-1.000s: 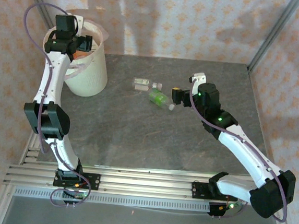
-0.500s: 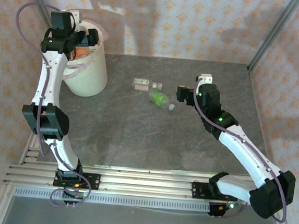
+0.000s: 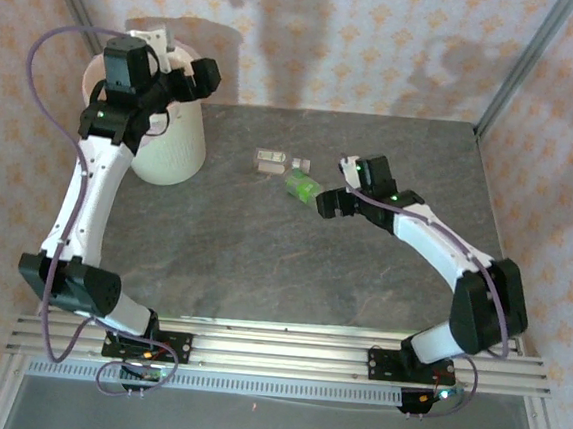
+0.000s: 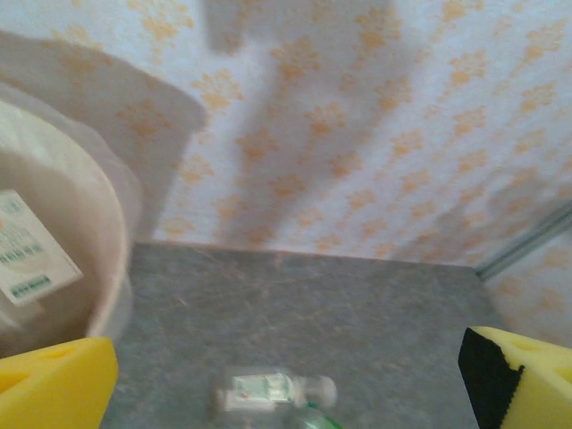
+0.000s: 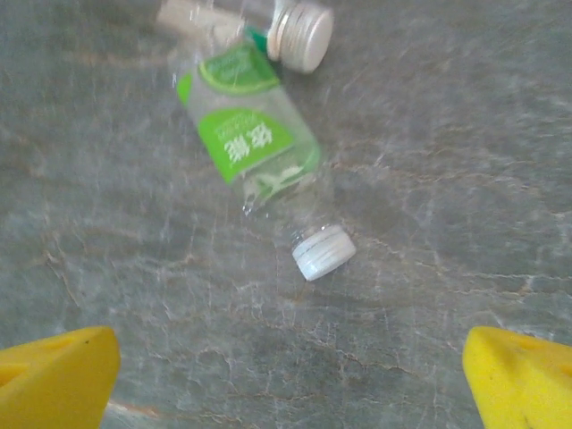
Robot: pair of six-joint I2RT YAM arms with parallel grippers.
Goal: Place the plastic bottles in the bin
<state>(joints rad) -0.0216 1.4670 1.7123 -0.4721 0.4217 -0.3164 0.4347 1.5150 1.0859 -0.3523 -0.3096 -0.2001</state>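
As the top external view shows, the left gripper [image 3: 200, 75] hangs wide open and empty at the rim of the bin [image 3: 171, 154]. The right gripper [image 3: 330, 204], equally spread and empty, sits just beside the green-labelled bottle [image 3: 303, 186], with a clear bottle [image 3: 269, 160] near it. Left wrist: pads far apart, bin wall at left. Right wrist: the green-labelled bottle lies on its side ahead of the open pads. Judged step: reaching for it; next, advance, straddle its body, close.

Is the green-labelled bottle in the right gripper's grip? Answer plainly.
No, the green-labelled bottle lies on its side on the table, untouched, ahead of the open right gripper.
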